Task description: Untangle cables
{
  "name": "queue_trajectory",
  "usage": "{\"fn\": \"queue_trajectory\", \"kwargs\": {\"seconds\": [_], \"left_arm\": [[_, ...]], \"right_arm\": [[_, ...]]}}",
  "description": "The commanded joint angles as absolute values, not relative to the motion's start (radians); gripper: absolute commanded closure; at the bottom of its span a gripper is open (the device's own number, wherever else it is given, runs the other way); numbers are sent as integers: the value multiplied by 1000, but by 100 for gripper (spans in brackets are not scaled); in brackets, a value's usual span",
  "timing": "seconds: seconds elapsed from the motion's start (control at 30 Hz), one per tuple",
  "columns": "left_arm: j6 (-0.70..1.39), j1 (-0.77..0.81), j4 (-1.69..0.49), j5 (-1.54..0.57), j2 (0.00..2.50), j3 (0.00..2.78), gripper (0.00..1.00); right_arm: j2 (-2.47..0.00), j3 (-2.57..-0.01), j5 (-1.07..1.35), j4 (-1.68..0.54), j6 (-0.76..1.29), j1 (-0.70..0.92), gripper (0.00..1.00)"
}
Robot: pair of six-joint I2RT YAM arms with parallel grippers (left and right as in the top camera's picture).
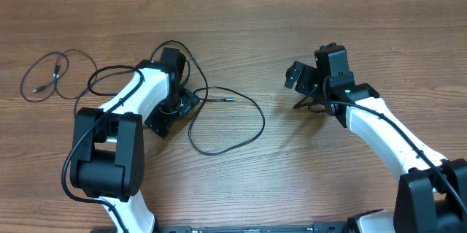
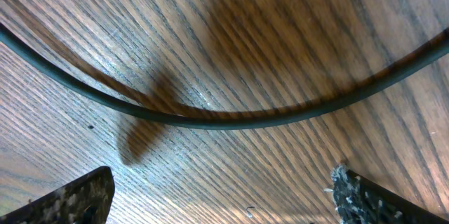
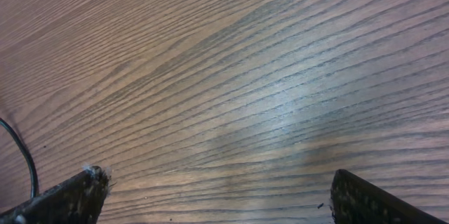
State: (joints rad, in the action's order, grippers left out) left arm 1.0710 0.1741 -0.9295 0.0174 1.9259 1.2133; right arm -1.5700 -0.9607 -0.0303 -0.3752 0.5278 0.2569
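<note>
Wood bench (image 1: 292,14). Left arm (image 1: 131,98) reaches in over left-centre, right arm (image 1: 379,127) comes in from the right. Left hand (image 2: 224,206) sits low over the bench, fingers spread wide, nothing between them. One strand (image 2: 210,120) curves across the wood just ahead of its tips; can't tell if anything touches it. Right hand (image 3: 217,199) is also spread wide and empty over bare wood, with only a bit of cord at the left edge of its wrist view. Cables (image 1: 248,127) lie flat on the bench: big loop just right of the left hand, more strands running around and under the left arm, small loop (image 1: 44,76) far left, well apart from both hands. Plug (image 1: 230,99) lies inside the big loop's top.
</note>
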Motion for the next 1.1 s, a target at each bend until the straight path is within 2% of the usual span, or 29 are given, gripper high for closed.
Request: {"fn": "queue_trajectory", "kwargs": {"seconds": [0.0,0.37,0.4,0.47,0.5,0.6,0.77,1.07], "left_arm": [[1070,170,-926,12,1970,1209,1],[1069,170,-851,96,1970,1209,0],[1046,170,-836,141,1970,1209,29],[1009,165,-827,176,1969,1210,51],[1009,159,-826,175,1968,1212,57],[1009,131,-834,153,1967,1213,96],[954,52,-829,-37,1943,1228,96],[945,-29,-924,-55,1795,1228,96]], "right_arm": [[-1569,-962,-40,-369,530,260,0],[-1569,-962,-40,-369,530,260,0],[-1569,-962,-40,-369,530,260,0],[-1569,-962,-40,-369,530,260,0],[-1569,-962,-40,-369,530,260,0],[-1569,-962,-40,-369,530,260,0],[-1569,-962,-40,-369,530,260,0],[-1569,-962,-40,-369,530,260,0]]}}
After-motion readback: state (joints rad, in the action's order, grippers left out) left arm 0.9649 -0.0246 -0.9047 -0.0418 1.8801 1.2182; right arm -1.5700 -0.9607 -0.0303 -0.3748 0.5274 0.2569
